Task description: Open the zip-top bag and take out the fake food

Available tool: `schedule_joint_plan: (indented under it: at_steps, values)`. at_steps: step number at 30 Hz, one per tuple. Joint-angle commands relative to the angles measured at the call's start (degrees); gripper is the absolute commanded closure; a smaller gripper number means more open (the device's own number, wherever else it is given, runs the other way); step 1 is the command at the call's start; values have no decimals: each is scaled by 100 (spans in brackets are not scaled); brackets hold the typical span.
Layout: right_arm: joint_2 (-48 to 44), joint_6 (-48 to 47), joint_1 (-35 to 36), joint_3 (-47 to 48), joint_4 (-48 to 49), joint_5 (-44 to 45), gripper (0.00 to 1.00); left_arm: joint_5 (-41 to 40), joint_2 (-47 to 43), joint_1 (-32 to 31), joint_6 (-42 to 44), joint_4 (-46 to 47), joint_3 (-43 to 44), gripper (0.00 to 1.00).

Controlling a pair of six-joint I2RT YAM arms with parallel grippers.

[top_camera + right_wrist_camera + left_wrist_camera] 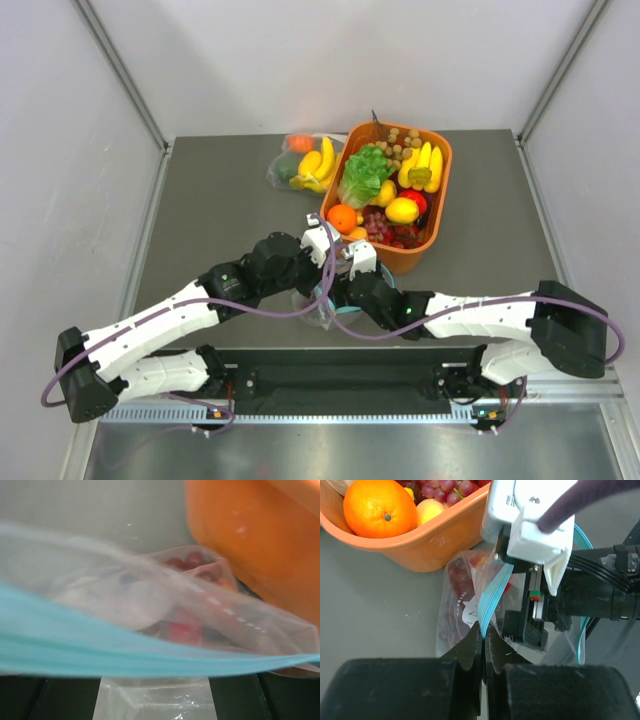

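Observation:
The zip-top bag [462, 607] is clear plastic with a teal zip strip [492, 597] and lies on the table just in front of the orange basket [427, 545]. My left gripper [484, 630] is shut on the teal strip, pinching it between its black fingertips. My right gripper [155, 690] is open and close up against the bag's mouth, with loose clear plastic between its dark fingers [290, 700]; the strip [125, 650] runs across its view. Reddish fake food [186, 630] shows blurred through the plastic. From above, both wrists meet over the bag [322, 303].
The orange basket [432, 215] holds an orange [380, 507], grapes, lettuce, bananas and other fruit, right beside the bag. A second clear bag showing bananas [300, 163] lies at the back left. Grey walls enclose the table on three sides.

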Motion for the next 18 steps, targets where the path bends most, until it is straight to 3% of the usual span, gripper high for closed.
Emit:
schedule_joint_plan:
  at_steps: [1,18]
  values:
    - [-97,208,19,97,-443,705,25,90,-86,-6,37,206,48,100]
    - [1028,129,-613,36,-22,793,25,143,-51,-6,63,188,57,100]
